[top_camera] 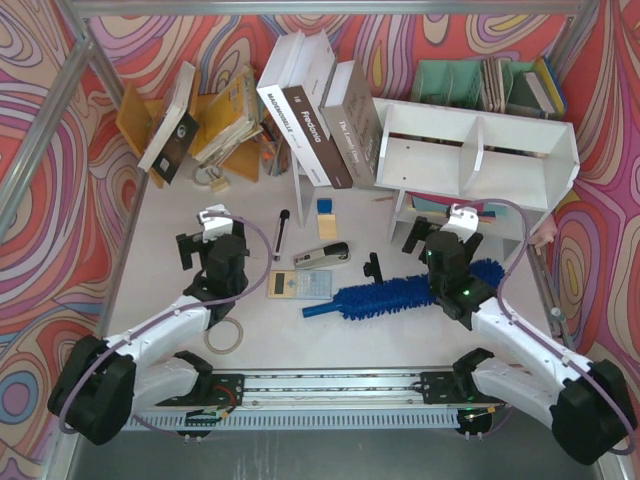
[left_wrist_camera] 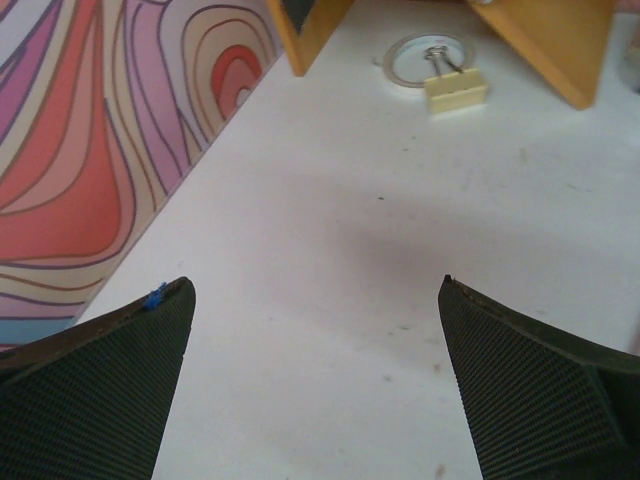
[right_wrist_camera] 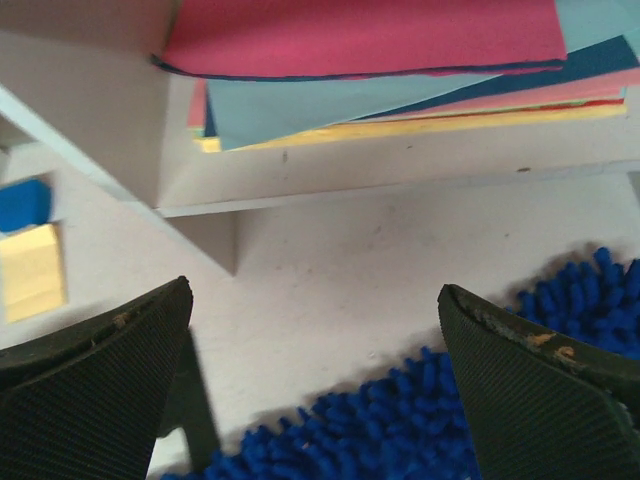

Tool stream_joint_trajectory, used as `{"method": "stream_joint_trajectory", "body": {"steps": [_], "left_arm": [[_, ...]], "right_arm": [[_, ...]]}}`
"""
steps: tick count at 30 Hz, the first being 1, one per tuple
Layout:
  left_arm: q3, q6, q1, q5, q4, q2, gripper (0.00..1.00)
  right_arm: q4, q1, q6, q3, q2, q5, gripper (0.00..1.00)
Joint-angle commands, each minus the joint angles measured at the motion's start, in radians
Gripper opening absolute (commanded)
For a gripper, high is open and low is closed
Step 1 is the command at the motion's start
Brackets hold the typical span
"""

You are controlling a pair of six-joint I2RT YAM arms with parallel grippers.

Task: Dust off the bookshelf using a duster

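**Op:** Status check, near side first. What are my grippers doing?

**Eng:** Your left gripper (top_camera: 213,222) sits well left of the bookshelf (top_camera: 480,145). Jaws are spread wide with nothing between them, and there's only bare table (left_wrist_camera: 380,250) below. Your right gripper (top_camera: 457,214) is just in front of the bookshelf, about level with its centre divider. It's also wide and empty, hovering over blue bristles.

**Op:** Duster?

**Eng:** The duster (top_camera: 400,293) lies flat on the table in front of the bookshelf, clear of it. Neither of your grippers is touching it. Its fluffy head runs along the shelf's front. Its handle (top_camera: 320,308) points left, past the shelf's left end.

**Op:** Anything around it?

**Eng:** A calculator (top_camera: 302,284) and a stapler (top_camera: 322,256) are left of the bookshelf, near that handle.

**Op:** And the shelf itself?

**Eng:** It's upright on its legs. Your right wrist view shows a stack of coloured sheets (right_wrist_camera: 380,40) low at its front, resting on its bottom board. Books (top_camera: 320,120) lean against its left end. A teal organiser (top_camera: 480,85) stands behind it, and an orange rack (top_camera: 215,115) is far to its left.
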Motion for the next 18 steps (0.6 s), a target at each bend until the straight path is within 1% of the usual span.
{"method": "stream_joint_trajectory", "body": {"steps": [1, 4, 7, 12, 13, 14, 16, 18], "left_arm": [[-0.046, 0.03, 0.097, 0.075, 0.138, 0.005, 0.98], [-0.08, 0.011, 0.161, 0.131, 0.177, 0.038, 0.98], [-0.116, 0.009, 0.205, 0.178, 0.256, 0.099, 0.98], [-0.194, 0.027, 0.263, 0.259, 0.474, 0.227, 0.98], [-0.215, 0.053, 0.269, 0.264, 0.545, 0.254, 0.98], [-0.23, 0.068, 0.271, 0.272, 0.589, 0.258, 0.98], [-0.25, 0.063, 0.292, 0.28, 0.627, 0.254, 0.98], [-0.265, 0.061, 0.316, 0.319, 0.66, 0.257, 0.98]], "right_arm": [[0.175, -0.08, -0.172, -0.041, 0.066, -0.075, 0.99], [0.266, -0.111, -0.211, -0.089, 0.112, -0.098, 0.99], [0.337, -0.136, -0.236, -0.12, 0.165, -0.111, 0.99], [0.48, -0.175, -0.265, -0.168, 0.248, -0.118, 0.99], [0.504, -0.181, -0.272, -0.177, 0.259, -0.122, 0.99], [0.532, -0.186, -0.279, -0.184, 0.27, -0.128, 0.99], [0.598, -0.193, -0.296, -0.206, 0.294, -0.153, 0.99], [0.685, -0.194, -0.315, -0.237, 0.331, -0.147, 0.99]]}}
